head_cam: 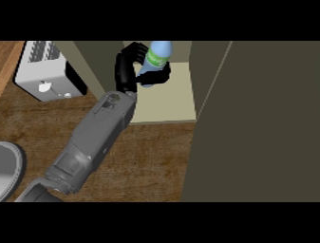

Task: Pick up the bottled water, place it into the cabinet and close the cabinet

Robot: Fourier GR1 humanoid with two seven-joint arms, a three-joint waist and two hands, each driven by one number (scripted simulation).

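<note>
Toaster [44,76] sits left; the hand [128,71] curls round the bottled water [155,57] just inside the open cabinet [164,102] (door [274,123] at right); I'd lower it upright onto the shelf before uncurling

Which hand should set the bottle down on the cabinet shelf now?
The left hand, judging by the forearm entering at the view's lower left. It is already curled round the bottled water, holding it over the cabinet shelf inside the open cabinet. No right hand shows in the head view.
</note>
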